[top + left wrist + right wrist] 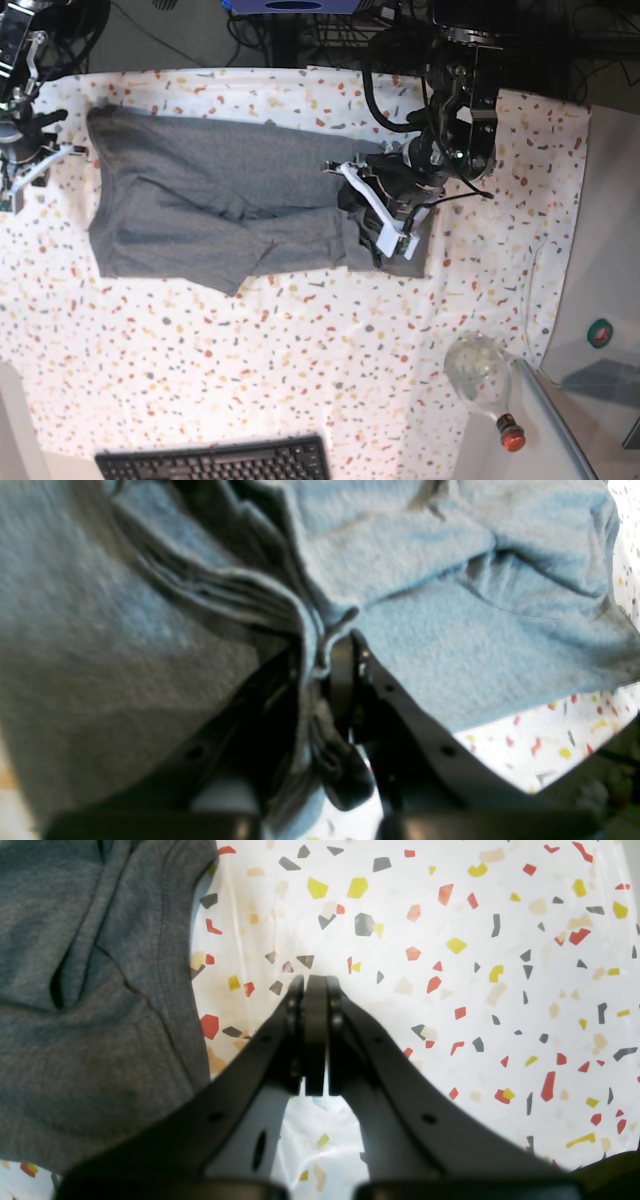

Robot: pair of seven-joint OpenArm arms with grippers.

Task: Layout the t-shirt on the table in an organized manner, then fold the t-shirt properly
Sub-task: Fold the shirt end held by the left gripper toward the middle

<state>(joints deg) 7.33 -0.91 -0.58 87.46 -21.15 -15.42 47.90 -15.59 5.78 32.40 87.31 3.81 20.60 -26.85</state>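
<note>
The t-shirt [210,205] lies across the upper part of the worktop [300,340], spread wide but not flat: its lower edge is folded back on itself and creases run through the middle. At its right-hand end in the base view, the left gripper [320,655] has its jaws closed on a bunched stack of fabric layers; the left wrist view shows several hems pinched together between them. That hold looks meant for bringing the end inward, toward the shirt's middle, and letting go there.

The right gripper [315,985] sits at the opposite end, just beside the shirt's edge but off it. Its jaws are pressed together with nothing between them, over bare speckled cloth. It seems to be waiting for its own grab at that end.

A keyboard [215,460] lies at the near edge of the worktop, and a clear bottle with a red cap [485,385] lies toward the near right corner. Both are well apart from the shirt and should not hinder the work.
</note>
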